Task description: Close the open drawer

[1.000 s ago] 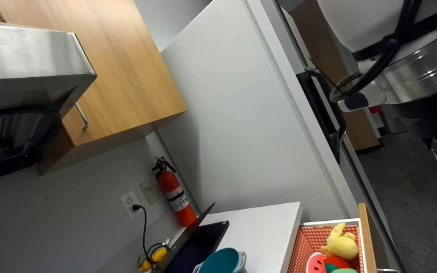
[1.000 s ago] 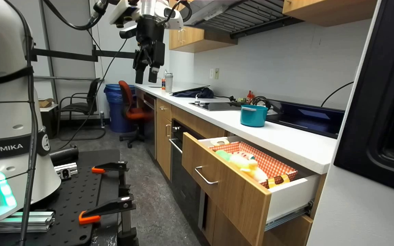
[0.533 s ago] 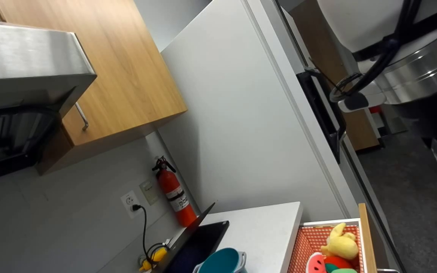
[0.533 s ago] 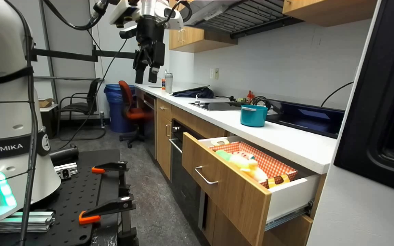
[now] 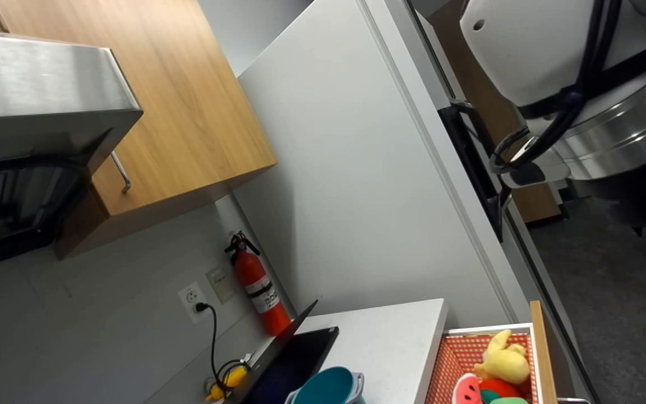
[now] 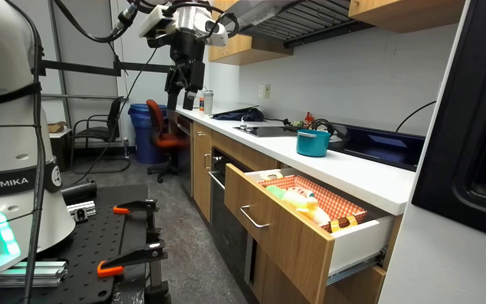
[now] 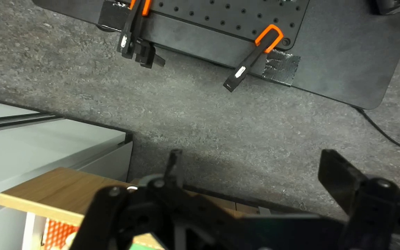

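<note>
The open drawer [image 6: 283, 230] has a wooden front with a silver bar handle [image 6: 253, 216] and is pulled out below the white counter. Its wooden front edge also shows in an exterior view [image 5: 543, 350] and at the lower left of the wrist view [image 7: 64, 189]. A red checkered basket [image 6: 331, 196] with soft toys sits in it. My gripper [image 6: 180, 103] points down in the air, higher than the drawer and apart from it. In the wrist view the gripper [image 7: 252, 154] is open, its fingers wide apart with floor and, low down, some wood showing between them. In that view the gripper partly hides the drawer.
A teal pot [image 6: 312, 143] stands on the white counter [image 6: 352, 173] above the drawer. A black table [image 6: 99, 236] with orange-tipped clamps [image 6: 133, 257] faces the drawer across the floor [image 6: 196, 236]. A range hood [image 6: 302, 19] hangs above.
In the last half second my gripper and wrist have moved down a little and tilted slightly. Before that the arm was still. The drawer has not moved.
</note>
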Motion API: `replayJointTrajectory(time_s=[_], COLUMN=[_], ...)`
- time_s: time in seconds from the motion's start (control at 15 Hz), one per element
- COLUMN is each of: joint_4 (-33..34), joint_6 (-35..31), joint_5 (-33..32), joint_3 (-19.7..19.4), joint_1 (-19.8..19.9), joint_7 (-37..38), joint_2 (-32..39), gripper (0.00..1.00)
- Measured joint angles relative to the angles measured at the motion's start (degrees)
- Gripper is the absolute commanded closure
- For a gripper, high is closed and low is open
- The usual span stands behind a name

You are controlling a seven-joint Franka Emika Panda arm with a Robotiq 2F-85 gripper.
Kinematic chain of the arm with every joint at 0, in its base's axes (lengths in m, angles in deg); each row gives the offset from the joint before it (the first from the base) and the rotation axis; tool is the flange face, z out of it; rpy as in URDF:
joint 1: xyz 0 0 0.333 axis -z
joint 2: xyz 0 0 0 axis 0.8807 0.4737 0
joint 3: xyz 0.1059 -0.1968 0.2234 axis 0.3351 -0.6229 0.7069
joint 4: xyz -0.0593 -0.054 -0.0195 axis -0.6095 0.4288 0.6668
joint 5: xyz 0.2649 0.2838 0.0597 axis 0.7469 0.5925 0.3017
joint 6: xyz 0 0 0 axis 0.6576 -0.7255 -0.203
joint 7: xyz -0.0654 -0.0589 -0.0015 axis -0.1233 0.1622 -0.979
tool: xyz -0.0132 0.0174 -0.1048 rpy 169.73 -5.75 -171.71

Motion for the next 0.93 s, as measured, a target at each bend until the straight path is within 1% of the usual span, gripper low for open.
replayJointTrajectory(time_s=[0.27, 0.93], joint_4=[0.4, 0.4], joint_6=[-2.62, -13.97], joint_5=[0.0, 0.01], joint_3=[-0.01, -0.93], joint_1=[0.0, 0.31], joint_7=[0.67, 4.16], joint_2=[3.84, 13.76], gripper=[0.0, 0.0])
